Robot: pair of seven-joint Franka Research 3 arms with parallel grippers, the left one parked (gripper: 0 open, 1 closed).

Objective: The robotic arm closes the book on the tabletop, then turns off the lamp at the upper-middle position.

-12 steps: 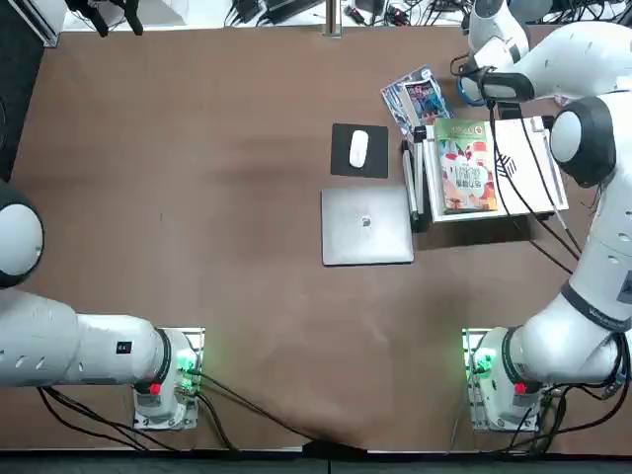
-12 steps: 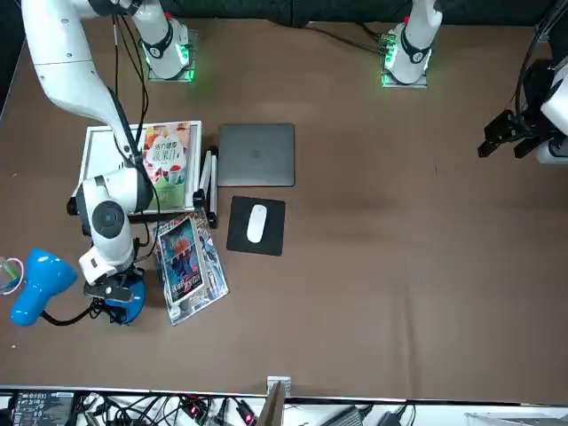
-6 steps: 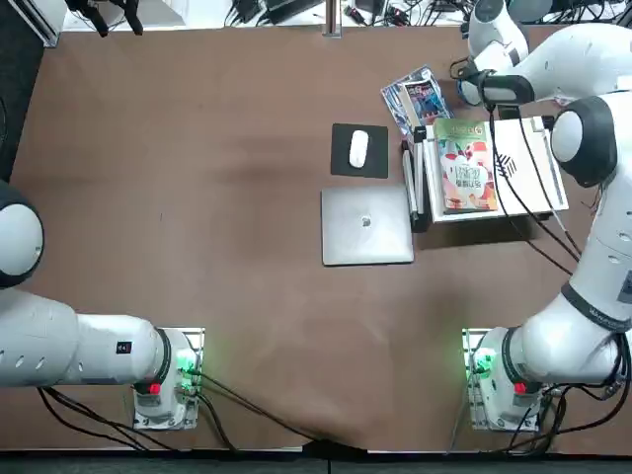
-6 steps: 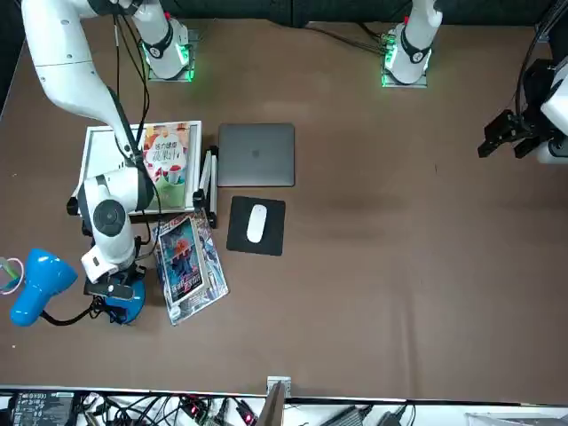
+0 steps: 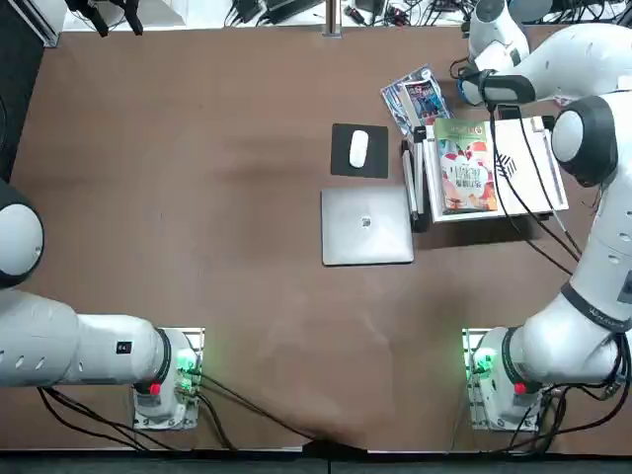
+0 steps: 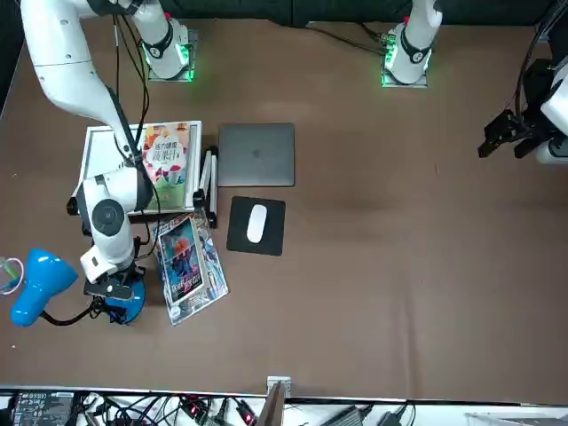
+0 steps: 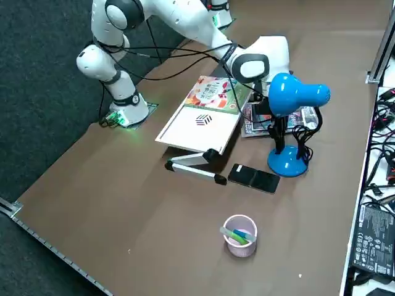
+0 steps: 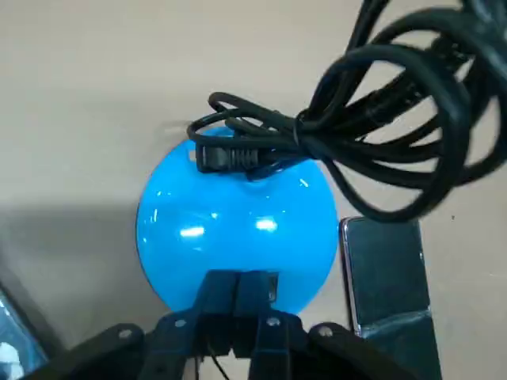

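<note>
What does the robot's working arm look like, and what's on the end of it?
The robotic arm is glossy white, built from thick rounded segments with dark grey round joint caps. Black cables run along it. Its base glows green with a red spot. At its tip is a small black right gripper with two fingers pressed together, over the lamp and its bright blue round base.
</note>
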